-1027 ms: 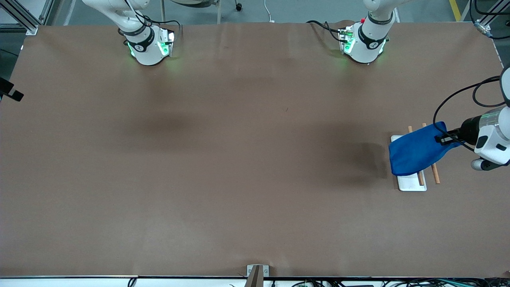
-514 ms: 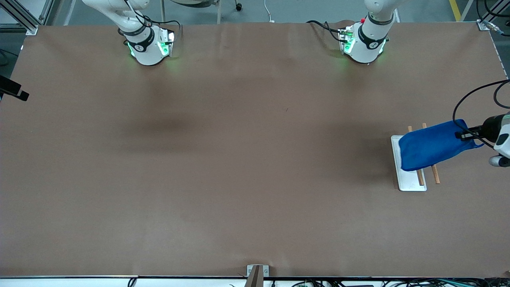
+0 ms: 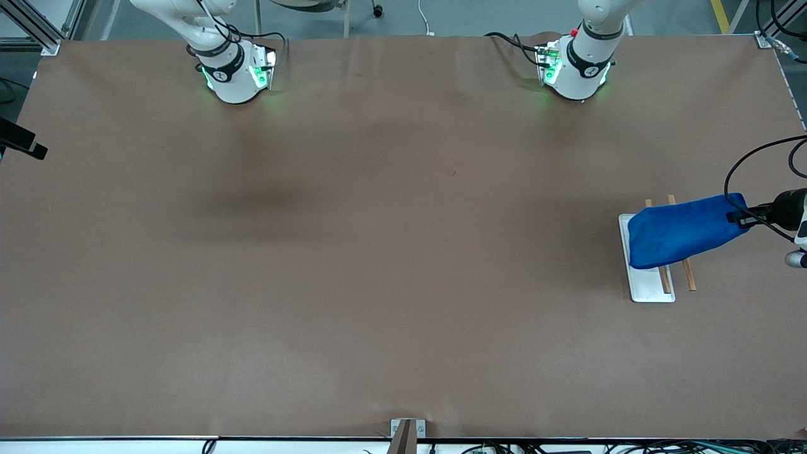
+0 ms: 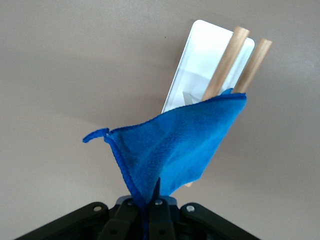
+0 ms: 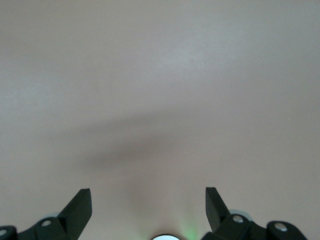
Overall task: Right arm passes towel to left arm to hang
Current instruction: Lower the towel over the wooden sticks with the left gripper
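The blue towel [image 3: 684, 230] lies across the two wooden rods [image 3: 687, 275] of a rack on a white base [image 3: 649, 287], near the left arm's end of the table. My left gripper [image 3: 741, 217] is shut on one end of the towel and holds that end out past the rods. In the left wrist view the towel [image 4: 175, 150] stretches from my left gripper [image 4: 150, 200] to the rods [image 4: 225, 65] and the base [image 4: 200, 50]. My right gripper [image 5: 148, 192] is open and empty over bare table, and just shows at the left edge of the front view.
The brown table [image 3: 391, 252] spreads wide toward the right arm's end. The two arm bases [image 3: 233, 72] [image 3: 575, 69] stand along its edge farthest from the front camera. A small metal bracket [image 3: 406, 429] sits at the edge nearest that camera.
My left gripper has moved toward the left arm's end of the table, drawing the towel across the rods. The towel now hangs less over the white base.
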### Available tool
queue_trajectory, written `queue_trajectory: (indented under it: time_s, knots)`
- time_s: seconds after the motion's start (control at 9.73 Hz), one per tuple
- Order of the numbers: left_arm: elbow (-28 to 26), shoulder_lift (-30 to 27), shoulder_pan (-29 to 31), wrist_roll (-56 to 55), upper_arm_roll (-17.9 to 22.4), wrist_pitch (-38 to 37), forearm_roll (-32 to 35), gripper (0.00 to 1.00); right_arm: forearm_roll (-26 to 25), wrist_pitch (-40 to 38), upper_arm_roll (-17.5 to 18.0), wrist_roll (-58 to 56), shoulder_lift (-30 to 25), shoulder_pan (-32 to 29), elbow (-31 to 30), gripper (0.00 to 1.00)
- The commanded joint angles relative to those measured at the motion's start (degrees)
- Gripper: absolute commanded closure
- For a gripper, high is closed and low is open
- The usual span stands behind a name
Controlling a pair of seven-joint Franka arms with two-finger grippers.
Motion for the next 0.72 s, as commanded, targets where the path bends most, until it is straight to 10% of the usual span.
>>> queue_trajectory:
  time_s: [0.0,0.62]
  knots:
    - [-0.75,2.40,0.45,0.30,-0.36,1.80,1.11,0.99,-0.48,-0.94,0.36,-0.03,0.04,-0.13,0.70,0.00]
    - [-0.31,5.56,4.40,5.21,-0.27,4.61,4.78,0.85,-0.39,-1.55,0.36,-0.30,0.04,-0.22,0.70,0.00]
